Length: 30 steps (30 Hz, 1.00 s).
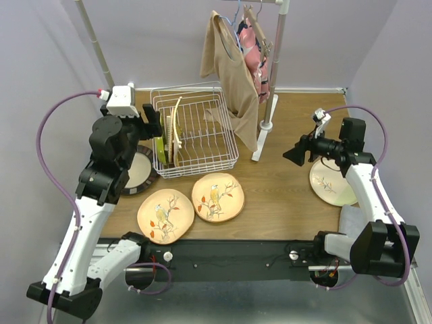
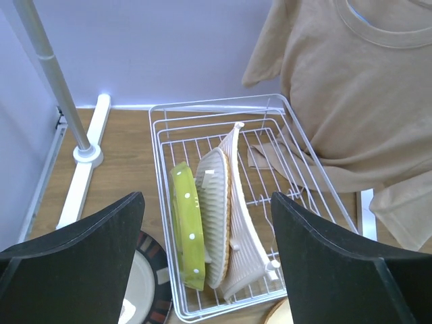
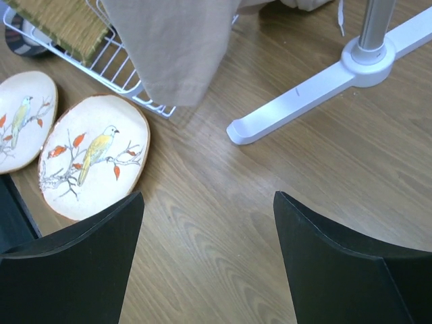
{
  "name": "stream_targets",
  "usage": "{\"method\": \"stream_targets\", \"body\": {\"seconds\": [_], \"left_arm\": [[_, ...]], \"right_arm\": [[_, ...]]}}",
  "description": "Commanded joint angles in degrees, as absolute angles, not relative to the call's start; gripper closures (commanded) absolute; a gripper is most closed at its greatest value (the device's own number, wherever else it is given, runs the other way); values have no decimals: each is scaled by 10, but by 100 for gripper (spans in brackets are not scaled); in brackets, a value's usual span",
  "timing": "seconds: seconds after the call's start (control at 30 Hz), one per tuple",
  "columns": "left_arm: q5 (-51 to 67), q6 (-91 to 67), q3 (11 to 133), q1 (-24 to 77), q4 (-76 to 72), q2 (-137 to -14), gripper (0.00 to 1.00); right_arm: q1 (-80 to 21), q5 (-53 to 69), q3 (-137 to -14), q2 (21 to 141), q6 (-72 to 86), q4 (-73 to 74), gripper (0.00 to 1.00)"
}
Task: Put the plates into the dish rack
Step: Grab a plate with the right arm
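Observation:
The white wire dish rack (image 1: 202, 167) stands at the back left of the table. Three plates stand on edge in its left end: a lime dotted one (image 2: 187, 226) and two woven-look ones (image 2: 217, 202) (image 2: 244, 233). My left gripper (image 1: 151, 121) (image 2: 206, 196) hovers open above and left of them, holding nothing. Two peach bird-painted plates (image 1: 165, 214) (image 1: 217, 196) lie flat in front of the rack. A dark-rimmed beige plate (image 1: 138, 170) lies partly under my left arm. A cream-green plate (image 1: 331, 183) lies at the right, beneath my right arm. My right gripper (image 1: 295, 154) (image 3: 209, 194) is open over bare wood.
A white clothes-rail stand (image 1: 266, 125) stands right of the rack, its foot (image 3: 304, 94) running across the table. A beige shirt (image 1: 236, 74) hangs from it over the rack's right end, with a pink garment (image 1: 255, 50) behind.

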<state>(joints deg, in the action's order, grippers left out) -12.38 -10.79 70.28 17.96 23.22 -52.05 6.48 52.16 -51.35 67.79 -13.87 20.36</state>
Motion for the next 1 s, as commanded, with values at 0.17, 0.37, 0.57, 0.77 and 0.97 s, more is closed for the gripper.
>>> {"method": "stream_targets", "body": {"seconds": [0.17, 0.37, 0.57, 0.77, 0.97], "left_arm": [[-145, -26, 572, 176, 93, -421, 15], [-192, -11, 490, 176, 43, -363, 15], [-205, -11, 426, 176, 12, -341, 15], [-215, -21, 394, 176, -17, -324, 15], [-212, -21, 386, 176, -28, -323, 15]], "right_arm": [[68, 544, -541, 739, -288, 361, 14], [31, 587, -542, 779, -438, 491, 13], [-54, 567, -529, 802, -438, 478, 13], [-82, 496, -554, 830, -373, 423, 13], [-85, 521, -555, 880, -288, 394, 13]]}}
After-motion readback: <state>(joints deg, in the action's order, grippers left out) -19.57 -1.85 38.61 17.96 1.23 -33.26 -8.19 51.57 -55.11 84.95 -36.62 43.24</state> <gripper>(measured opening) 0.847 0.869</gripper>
